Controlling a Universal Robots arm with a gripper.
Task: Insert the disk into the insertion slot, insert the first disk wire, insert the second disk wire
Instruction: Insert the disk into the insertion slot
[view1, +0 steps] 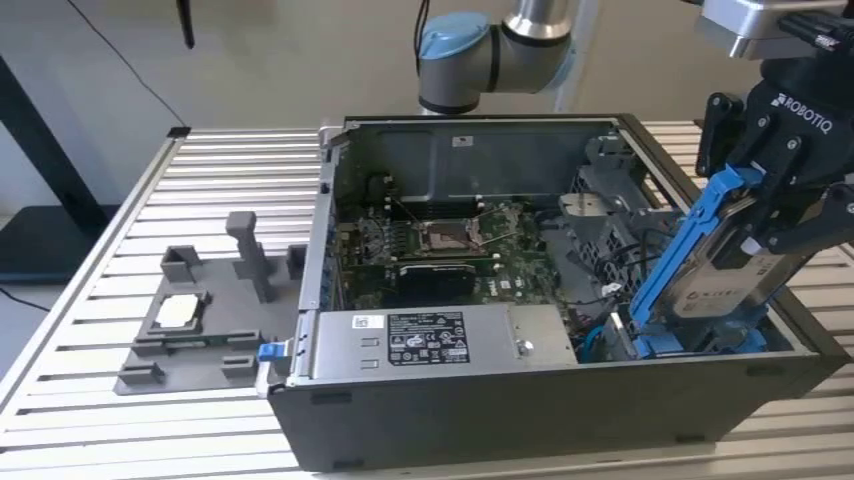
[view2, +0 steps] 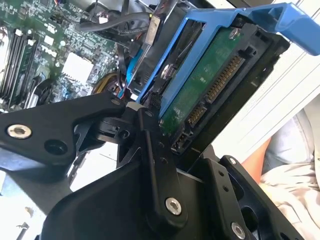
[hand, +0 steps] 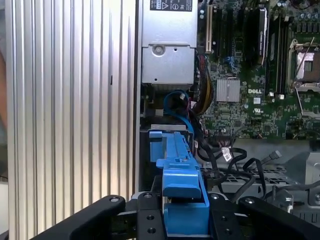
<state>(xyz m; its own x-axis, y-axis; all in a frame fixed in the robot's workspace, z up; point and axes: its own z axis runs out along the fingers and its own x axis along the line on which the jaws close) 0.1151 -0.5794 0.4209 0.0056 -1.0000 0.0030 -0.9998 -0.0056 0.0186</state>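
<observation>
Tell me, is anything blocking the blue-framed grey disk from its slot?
Nothing visible does. The black gripper holds the silver-grey disk tilted, its lower end at the grey metal slot; a blue cable curls nearby.

The computer case (view1: 534, 410) stands on the counter (view1: 227, 160), with a fixture plate (view1: 187, 355) beside it at the exterior view's left. Inside the case, the power-supply box (view1: 427, 340) lies along the near wall, with the motherboard (view1: 441, 240) behind it. Toward the exterior view's right, the disk (view1: 721, 285), held in the tool (view1: 781, 225), leans tilted, its lower end at the insertion slot (view1: 650, 347).
</observation>
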